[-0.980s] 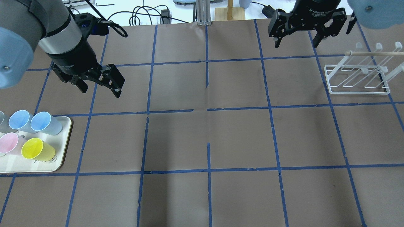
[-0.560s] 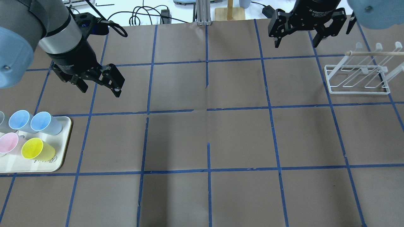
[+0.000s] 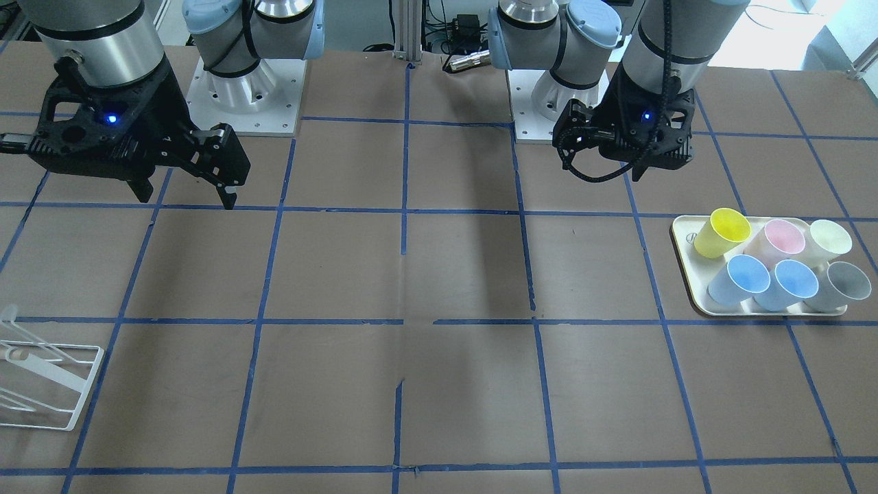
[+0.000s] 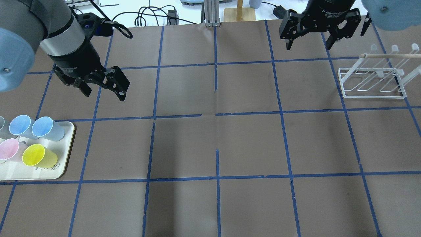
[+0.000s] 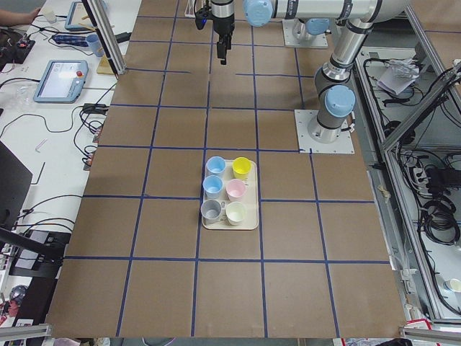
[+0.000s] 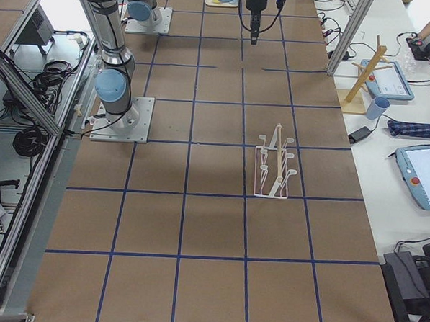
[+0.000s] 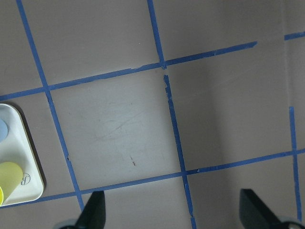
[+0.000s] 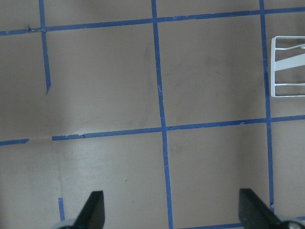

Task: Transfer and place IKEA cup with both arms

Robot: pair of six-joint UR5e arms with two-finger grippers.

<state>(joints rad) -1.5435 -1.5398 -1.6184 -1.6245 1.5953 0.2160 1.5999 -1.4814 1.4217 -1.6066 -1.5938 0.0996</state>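
Two near-identical pale-blue IKEA cups (image 4: pixel 44 127) (image 4: pixel 20 126) stand upright side by side on a cream tray (image 4: pixel 49 171) at the table's left edge. They also show in the front view (image 3: pixel 739 280) (image 3: pixel 787 285). My left gripper (image 4: pixel 104 93) is open and empty, hanging above the table beyond and to the right of the tray; its wrist view shows wide-apart fingertips (image 7: pixel 93 212) over bare table. My right gripper (image 4: pixel 308 46) is open and empty at the far right, high above the table, also in the front view (image 3: pixel 186 195).
The tray also holds a yellow cup (image 4: pixel 34 155), a pink cup (image 4: pixel 9 148), a grey cup (image 3: pixel 845 283) and a cream cup (image 3: pixel 828 239). A white wire rack (image 4: pixel 375 96) stands at the right. Cables and a wooden stand (image 4: pixel 239 13) lie beyond the far edge.
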